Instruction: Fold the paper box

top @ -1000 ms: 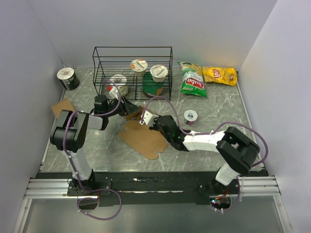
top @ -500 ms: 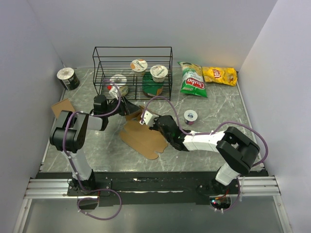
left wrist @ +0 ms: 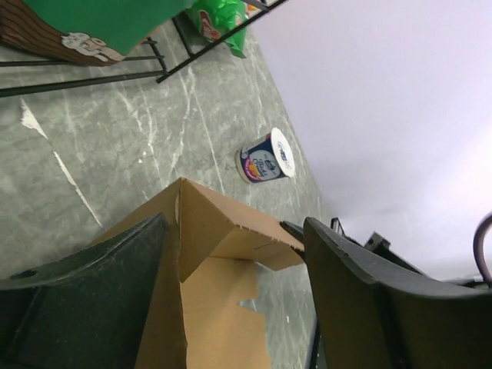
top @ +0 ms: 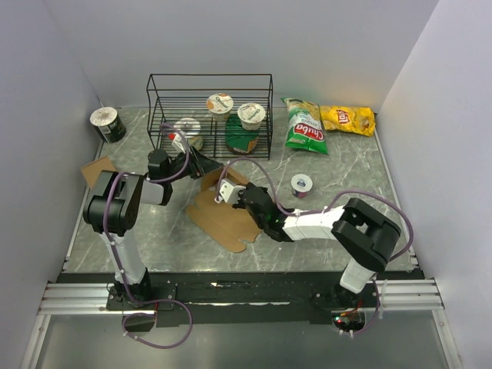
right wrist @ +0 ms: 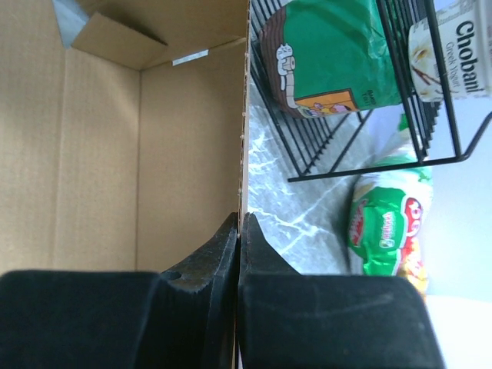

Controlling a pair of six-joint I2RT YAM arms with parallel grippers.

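Observation:
The paper box (top: 223, 215) is a brown die-cut sheet, partly lying on the table in front of the wire rack, with its far panels raised (top: 224, 178). My right gripper (top: 234, 196) is shut on the edge of a raised panel; in the right wrist view the jaws (right wrist: 240, 223) pinch the thin cardboard edge, with the panel (right wrist: 115, 154) to their left. My left gripper (top: 204, 167) is open at the box's far left corner. In the left wrist view its fingers (left wrist: 92, 284) stand wide apart around a folded flap (left wrist: 223, 231) without closing on it.
A black wire rack (top: 209, 84) at the back holds yogurt cups and a green packet (top: 242, 141). A green chip bag (top: 305, 127) and a yellow one (top: 347, 119) lie back right. A yogurt cup (top: 301, 184) stands right of the box. A can (top: 108, 124) and a smaller cardboard piece (top: 98, 169) sit at the left.
My right gripper still has the panel edge in it. The sheet has shifted slightly left. My left gripper has edged a little toward the back.

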